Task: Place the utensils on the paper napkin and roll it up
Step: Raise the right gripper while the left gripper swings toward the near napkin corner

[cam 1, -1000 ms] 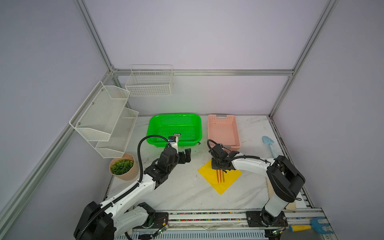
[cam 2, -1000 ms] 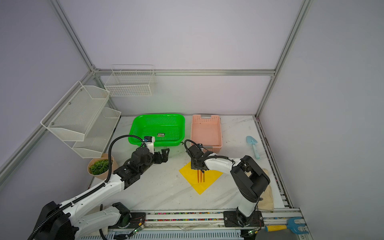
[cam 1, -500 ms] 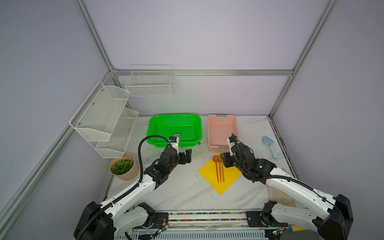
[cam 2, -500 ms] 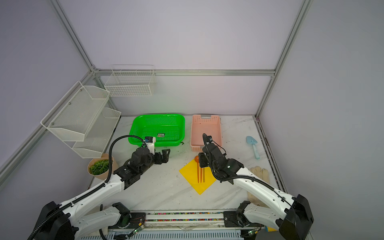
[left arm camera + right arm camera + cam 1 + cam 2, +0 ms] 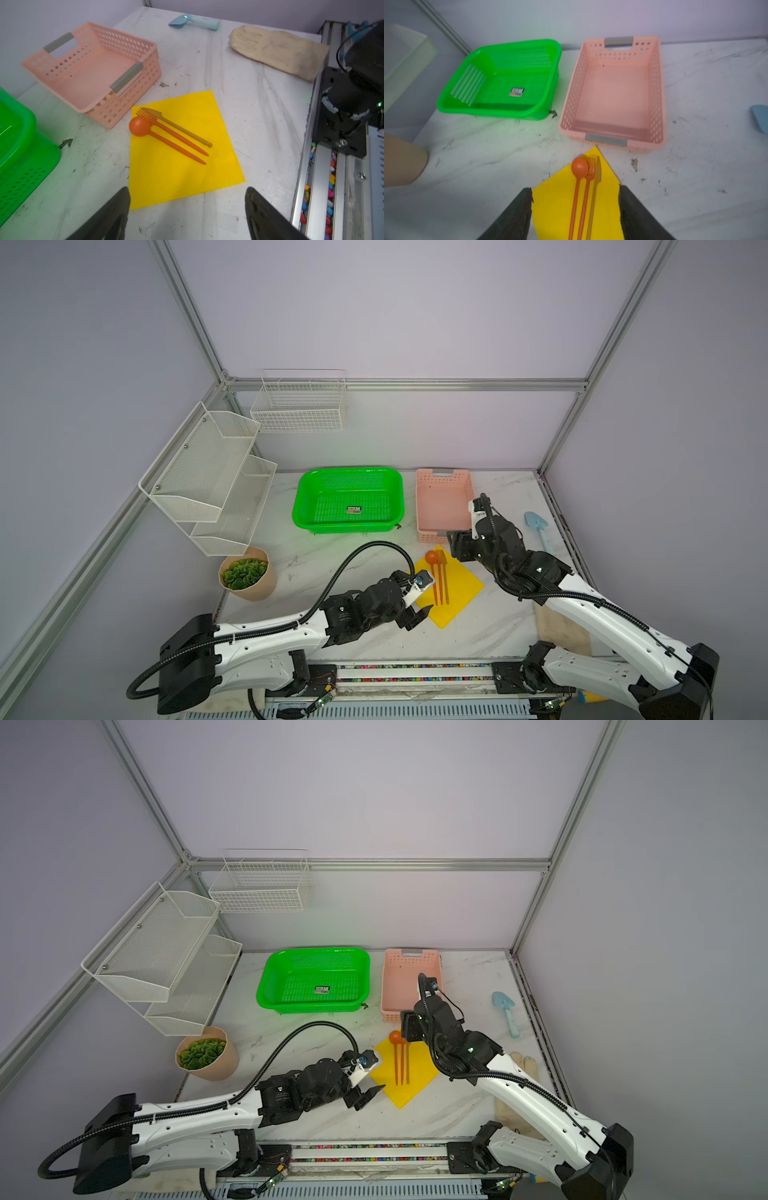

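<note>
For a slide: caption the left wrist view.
Orange spoon, fork and knife lie side by side on the yellow napkin; left gripper open nearby.

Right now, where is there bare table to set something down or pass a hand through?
Bare marble lies between the plant pot, the green basket and the napkin, and again between the napkin, the glove and the trowel. It is crowded where the napkin's corner nearly meets the pink basket: the utensils lie there, with the right gripper close by.
</note>
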Robot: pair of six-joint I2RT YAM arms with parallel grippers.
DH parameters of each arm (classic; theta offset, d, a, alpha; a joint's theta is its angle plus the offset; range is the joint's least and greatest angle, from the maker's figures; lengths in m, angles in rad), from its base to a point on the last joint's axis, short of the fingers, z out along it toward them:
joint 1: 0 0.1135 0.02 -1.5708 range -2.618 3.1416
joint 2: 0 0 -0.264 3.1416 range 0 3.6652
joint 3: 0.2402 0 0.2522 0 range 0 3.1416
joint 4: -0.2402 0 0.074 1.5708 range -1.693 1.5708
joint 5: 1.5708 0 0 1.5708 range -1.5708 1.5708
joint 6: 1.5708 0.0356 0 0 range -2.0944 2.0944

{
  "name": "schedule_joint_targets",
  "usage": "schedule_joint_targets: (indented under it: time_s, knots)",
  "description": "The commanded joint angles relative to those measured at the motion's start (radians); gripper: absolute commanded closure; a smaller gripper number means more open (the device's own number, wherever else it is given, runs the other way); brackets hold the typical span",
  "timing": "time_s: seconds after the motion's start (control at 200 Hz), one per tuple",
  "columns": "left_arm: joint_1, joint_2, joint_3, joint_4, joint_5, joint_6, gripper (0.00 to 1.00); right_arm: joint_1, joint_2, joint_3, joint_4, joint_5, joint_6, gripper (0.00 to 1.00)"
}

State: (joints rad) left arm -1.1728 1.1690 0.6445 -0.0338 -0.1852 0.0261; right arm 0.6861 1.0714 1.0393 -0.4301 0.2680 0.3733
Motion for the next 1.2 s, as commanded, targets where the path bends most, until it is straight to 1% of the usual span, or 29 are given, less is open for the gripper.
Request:
schedule_joint_targets:
  time_s: [0.0, 0.03, 0.075, 0.135, 0.155, 0.22, 0.305, 0.455, 0.545, 0.795, 0.9, 0.97, 1.15, 1.195]
  knots:
    - [-0.058, 0.087, 0.064, -0.012, 0.034, 0.100, 0.20, -0.190, 0.052, 0.070, -0.022, -0.089, 0.003, 0.32]
    - [-0.081, 0.119, 0.085, -0.025, 0.043, 0.106, 0.21, -0.251, 0.072, 0.075, -0.022, -0.147, 0.007, 0.32]
    - [-0.107, 0.175, 0.120, -0.051, 0.052, 0.112, 0.23, -0.315, 0.089, 0.079, -0.022, -0.203, 0.020, 0.32]
    - [-0.136, 0.234, 0.158, -0.082, 0.065, 0.119, 0.25, -0.352, 0.092, 0.072, -0.011, -0.225, 0.035, 0.33]
    - [-0.143, 0.281, 0.170, -0.090, 0.070, 0.123, 0.26, -0.358, 0.091, 0.069, -0.007, -0.227, 0.040, 0.33]
    - [-0.156, 0.337, 0.196, -0.105, 0.076, 0.130, 0.28, -0.362, 0.083, 0.049, 0.011, -0.246, 0.050, 0.33]
    - [-0.159, 0.367, 0.216, -0.103, 0.087, 0.140, 0.29, -0.363, 0.075, 0.014, 0.027, -0.260, 0.066, 0.33]
    - [-0.159, 0.393, 0.232, -0.086, 0.058, 0.179, 0.30, -0.364, 0.047, -0.054, 0.055, -0.274, 0.085, 0.33]
    - [-0.160, 0.425, 0.252, -0.082, 0.036, 0.191, 0.34, -0.365, 0.041, -0.078, 0.069, -0.281, 0.089, 0.33]
    - [-0.160, 0.502, 0.297, -0.062, 0.015, 0.217, 0.37, -0.368, 0.045, -0.112, 0.092, -0.262, 0.100, 0.33]
    - [-0.160, 0.532, 0.313, -0.062, 0.004, 0.224, 0.41, -0.369, 0.051, -0.124, 0.102, -0.252, 0.103, 0.33]
    - [-0.160, 0.546, 0.323, -0.064, -0.011, 0.228, 0.44, -0.370, 0.049, -0.130, 0.101, -0.244, 0.105, 0.33]
    - [-0.160, 0.572, 0.336, -0.072, -0.082, 0.248, 0.46, -0.380, 0.031, -0.143, 0.100, -0.234, 0.105, 0.33]
    - [-0.160, 0.578, 0.340, -0.072, -0.097, 0.256, 0.47, -0.382, 0.029, -0.146, 0.100, -0.235, 0.105, 0.33]
